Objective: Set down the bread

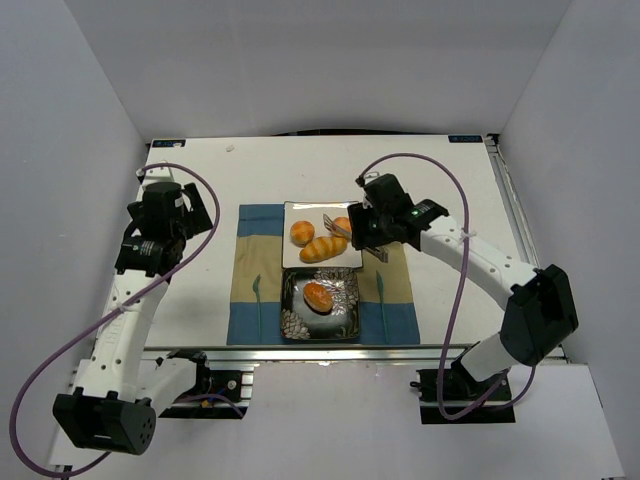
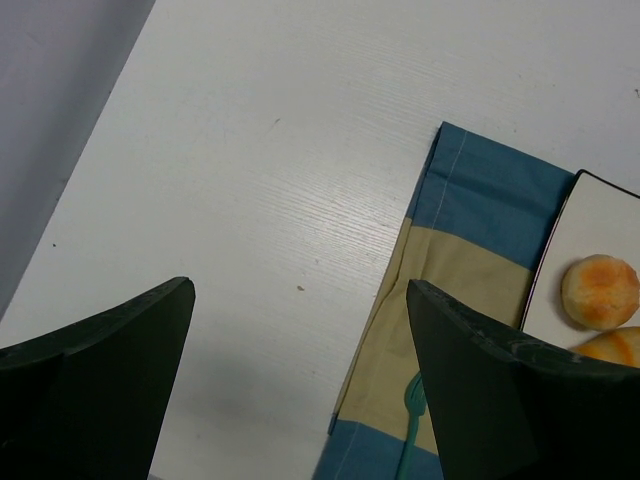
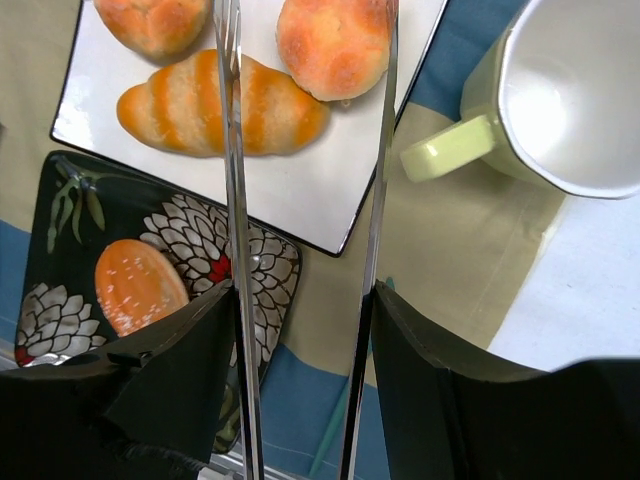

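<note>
Three breads lie on the white plate (image 1: pixel 300 212): a round bun (image 1: pixel 302 232), a long striped roll (image 1: pixel 323 249) and a second bun (image 1: pixel 343 226). Another bread (image 1: pixel 318 296) rests on the dark flowered plate (image 1: pixel 345 320). My right gripper (image 1: pixel 372 232) holds metal tongs (image 1: pixel 338 228). In the right wrist view the tongs (image 3: pixel 232 150) stand apart, with the second bun (image 3: pixel 333 45) between their arms near the tips and the long roll (image 3: pixel 270 110) beside it. My left gripper (image 1: pixel 200 215) hovers open over bare table, left of the placemat (image 2: pixel 470 250).
A pale green mug (image 3: pixel 560 100) stands on the placemat just right of the white plate. A teal fork and a teal knife lie on the mat on either side of the dark plate. White walls enclose the table.
</note>
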`<state>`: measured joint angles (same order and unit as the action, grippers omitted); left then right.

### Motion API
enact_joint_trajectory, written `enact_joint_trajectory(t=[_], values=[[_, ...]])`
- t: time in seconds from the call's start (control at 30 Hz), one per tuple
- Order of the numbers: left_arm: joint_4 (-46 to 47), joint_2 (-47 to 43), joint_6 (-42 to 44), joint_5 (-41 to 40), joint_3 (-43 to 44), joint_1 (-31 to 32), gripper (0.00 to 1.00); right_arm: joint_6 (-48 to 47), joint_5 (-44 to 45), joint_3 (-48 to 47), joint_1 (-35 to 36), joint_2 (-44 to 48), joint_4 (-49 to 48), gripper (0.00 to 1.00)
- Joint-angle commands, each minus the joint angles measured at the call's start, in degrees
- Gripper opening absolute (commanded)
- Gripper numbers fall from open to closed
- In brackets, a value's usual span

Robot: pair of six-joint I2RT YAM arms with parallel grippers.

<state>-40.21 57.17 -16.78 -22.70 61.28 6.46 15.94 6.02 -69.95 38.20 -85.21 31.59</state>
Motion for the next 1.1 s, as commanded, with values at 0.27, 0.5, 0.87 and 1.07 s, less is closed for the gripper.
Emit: enact_joint_trajectory(t=[0.27, 0.5, 0.87, 1.07], values=[[0.8, -2.0, 1.2, 0.3, -0.2, -0.6, 0.98, -1.6, 0.7, -5.2, -0.3, -4.8, 2.0, 0.61], [0.9, -2.4, 1.1, 0.3, -0.4, -0.6, 0.98, -2.5, 3.7, -6.7, -0.3, -5.3, 5.5, 0.61], [0.4, -2.9, 1.1, -0.1, -0.5, -0.7, 0.98, -3.1, 1.2, -8.1, -0.3, -5.8, 6.2, 0.34], [0.7, -3.0, 0.8, 0.1, -0.7, -0.7, 0.98, -2.9, 1.7, -12.7, -0.3, -4.6, 5.8, 0.32]])
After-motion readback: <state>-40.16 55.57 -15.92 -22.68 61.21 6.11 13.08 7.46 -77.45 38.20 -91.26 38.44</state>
